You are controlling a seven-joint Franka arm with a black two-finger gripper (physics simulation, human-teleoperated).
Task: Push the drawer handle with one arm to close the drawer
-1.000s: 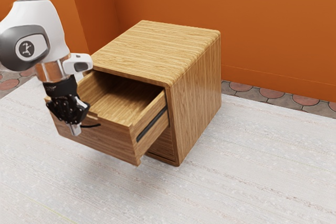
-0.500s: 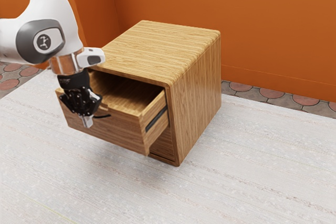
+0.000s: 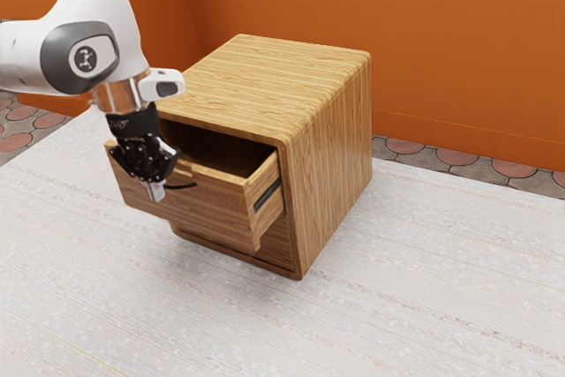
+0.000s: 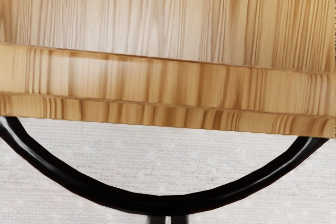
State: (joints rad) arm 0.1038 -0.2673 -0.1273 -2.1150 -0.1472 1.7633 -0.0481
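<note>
And here's the hand (image 3: 156,191), drawn closed with nothing gripped, its two tips side by side at the outer curve of the handle (image 4: 168,203), right around the middle of the bow! That looks like contact, though I can't swear to it. Behind the handle sits the drawer (image 3: 199,206), partly out, black rail (image 3: 267,195) on show, so this one isn't shut. Beyond it, the cabinet (image 3: 331,156) stands square on the pale rug (image 3: 397,297), the orange wall (image 3: 441,41) at its back. So we're in the pushing step, I'd say, and the next move wants a straight, steady shove inward along the rails, tips centred on that curve, right until the front meets the cabinet. Drift sideways and they could slide off!
</note>
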